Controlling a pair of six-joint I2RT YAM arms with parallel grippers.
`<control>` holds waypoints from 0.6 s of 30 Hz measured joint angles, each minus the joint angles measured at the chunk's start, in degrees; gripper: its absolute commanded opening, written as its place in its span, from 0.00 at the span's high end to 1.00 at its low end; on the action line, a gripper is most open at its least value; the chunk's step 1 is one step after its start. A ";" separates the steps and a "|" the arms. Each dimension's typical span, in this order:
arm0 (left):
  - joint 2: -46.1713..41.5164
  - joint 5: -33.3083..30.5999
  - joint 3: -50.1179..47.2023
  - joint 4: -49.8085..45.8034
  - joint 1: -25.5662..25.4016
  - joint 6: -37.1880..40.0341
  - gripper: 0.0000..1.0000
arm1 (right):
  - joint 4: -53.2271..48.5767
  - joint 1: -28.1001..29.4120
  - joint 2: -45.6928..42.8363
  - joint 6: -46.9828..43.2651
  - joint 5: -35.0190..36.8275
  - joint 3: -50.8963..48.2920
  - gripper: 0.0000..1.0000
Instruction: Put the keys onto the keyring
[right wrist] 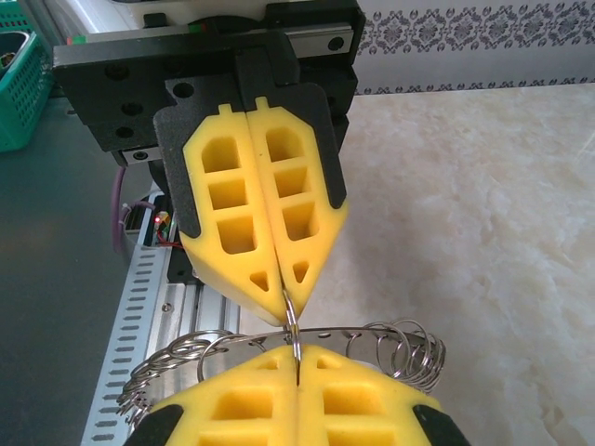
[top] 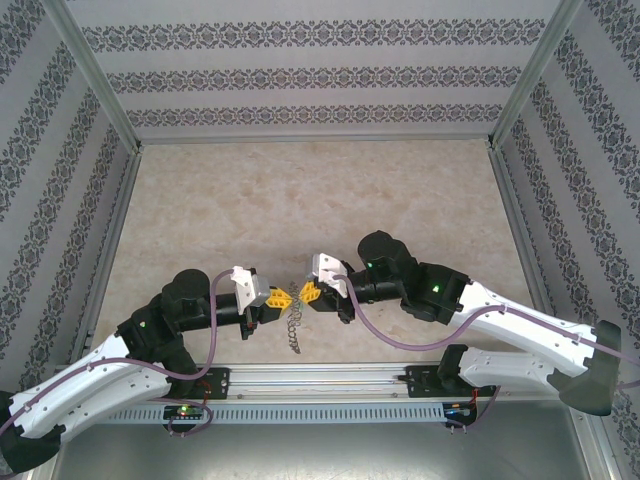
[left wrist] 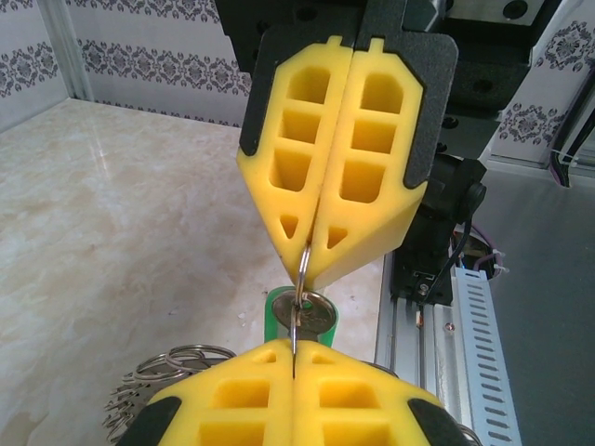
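My two grippers meet tip to tip above the near edge of the table, the left gripper (top: 283, 297) facing the right gripper (top: 308, 292). Both are shut on one small wire loop (right wrist: 293, 327) of the keyring (right wrist: 372, 332). That flat grey band, fringed with more loops (right wrist: 409, 358), hangs just behind the tips and trails below them (top: 291, 325). In the left wrist view the loop runs from my left gripper (left wrist: 294, 346) through the hole in the keys' green-rimmed head (left wrist: 305, 314) up into the right gripper (left wrist: 311, 269). The key's stem is hidden.
An aluminium rail with a perforated cable duct (top: 320, 385) runs along the near edge right below the grippers. The marble tabletop (top: 320, 200) stretches away to patterned walls on three sides. A green basket (right wrist: 19, 84) stands off the table beyond the rail.
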 measured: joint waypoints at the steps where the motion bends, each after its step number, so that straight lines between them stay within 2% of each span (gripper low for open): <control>1: -0.02 0.02 0.00 -0.02 0.00 0.00 1.00 | 0.00 0.00 -0.02 0.00 0.15 0.00 1.00; 18: -0.02 0.02 0.00 0.00 0.00 0.00 1.00 | 0.61 0.00 -0.11 0.00 -0.31 0.00 1.00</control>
